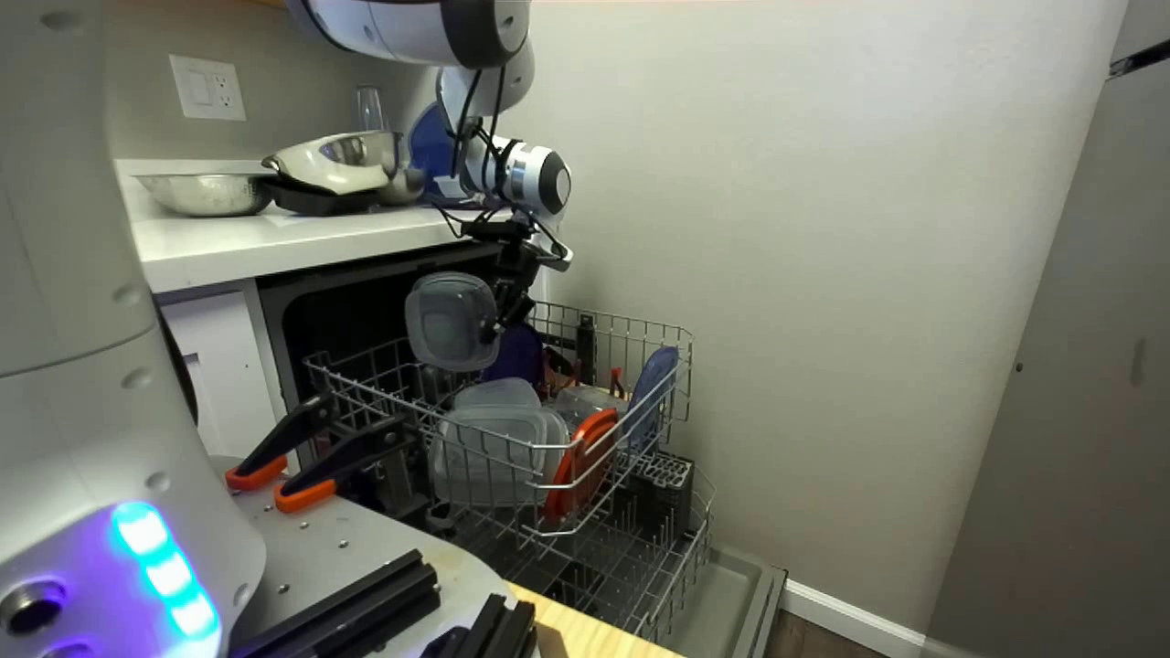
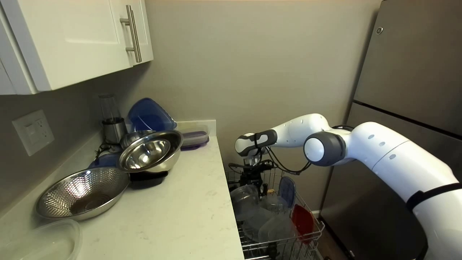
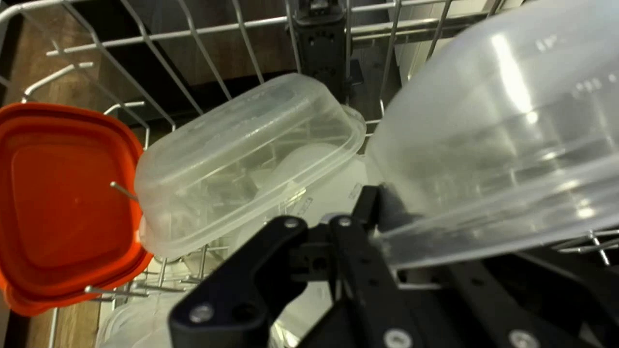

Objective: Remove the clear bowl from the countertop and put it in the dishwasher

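One clear bowl [image 1: 446, 320]: tilted, aloft, over the loaded upper rack [image 1: 548, 447] of the dishwasher [image 1: 334, 315]. One gripper [image 3: 380, 208]: jaws pinched on the bowl's edge. Step in hand, by judgement: placing. Advised: lower slowly, turn the mouth downward, seat it beside the clear containers [image 3: 242, 159] without nudging the orange lid [image 3: 72, 193], and let go only once wire bears it. Countertop [image 2: 191, 209]: white slab, bearing a wide dotted metal bowl [image 2: 68, 187], smaller steel bowls [image 2: 166, 163] and a blue piece [image 2: 149, 115]. Room: plain pale wall [image 1: 823, 228]; tall grey refrigerator [image 2: 404, 83].
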Robot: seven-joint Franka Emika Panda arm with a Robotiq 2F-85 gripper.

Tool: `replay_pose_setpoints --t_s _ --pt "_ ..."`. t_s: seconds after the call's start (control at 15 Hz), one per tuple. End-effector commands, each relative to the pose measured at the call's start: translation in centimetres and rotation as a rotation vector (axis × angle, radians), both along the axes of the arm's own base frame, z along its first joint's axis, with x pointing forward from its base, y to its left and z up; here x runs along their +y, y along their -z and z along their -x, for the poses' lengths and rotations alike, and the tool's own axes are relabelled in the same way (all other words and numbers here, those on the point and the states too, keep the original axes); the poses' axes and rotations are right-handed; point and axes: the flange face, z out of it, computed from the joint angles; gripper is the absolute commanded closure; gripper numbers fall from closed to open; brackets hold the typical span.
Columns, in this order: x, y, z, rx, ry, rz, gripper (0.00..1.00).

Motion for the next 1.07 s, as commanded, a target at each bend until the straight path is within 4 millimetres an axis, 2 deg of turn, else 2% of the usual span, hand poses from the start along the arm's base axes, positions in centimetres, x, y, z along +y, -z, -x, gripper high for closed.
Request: replay_pose_setpoints --t_s 0.0,0.27,0.6,0.8,1.0 --pt "0.9 1.2 2.1 0.077 0.073 -0.074 0.96" --pt "2.6 3.0 3.6 0.133 0.151 -0.172 0.96" --pt "1.5 4.9 5.2 0.175 0.263 -0.229 0.96" --pt "0.7 6.6 7.1 0.249 0.289 -0.237 0.96" --pt "0.8 7.8 9.0 0.345 0.267 -0.266 0.96"
